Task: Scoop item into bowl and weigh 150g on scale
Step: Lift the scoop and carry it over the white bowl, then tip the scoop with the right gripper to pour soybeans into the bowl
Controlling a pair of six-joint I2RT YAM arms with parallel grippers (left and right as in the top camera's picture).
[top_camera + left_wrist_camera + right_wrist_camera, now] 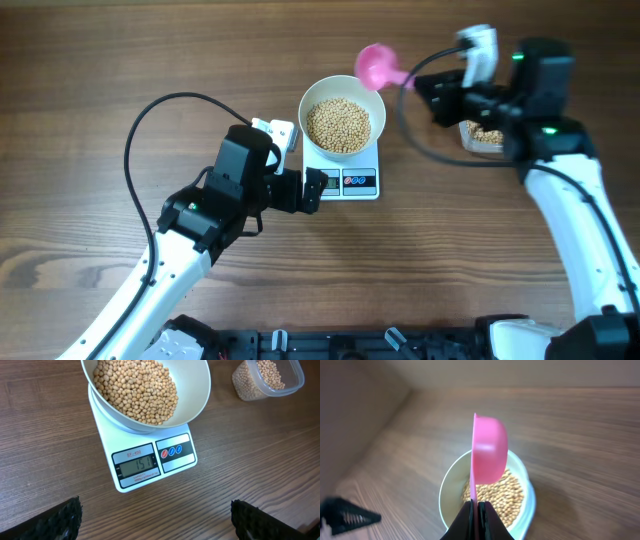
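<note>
Reading just over target, the scale (pixel 150 455) sits mid-surface with the bowl (pixel 192 390) of beans (pixel 137 387) on it. The right gripper (pixel 476 510) has its fingers clamped on the handle of a pink scoop (pixel 490 455) tipped on edge above the bowl. Best to add nothing more: draw the scoop gently clear without bumping the rim. The left gripper (pixel 155 520) stands wide, empty, near the scale's front edge.

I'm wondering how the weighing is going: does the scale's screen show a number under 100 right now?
No. In the left wrist view the scale shows 151 on its display, with the bowl of beans on top.
</note>
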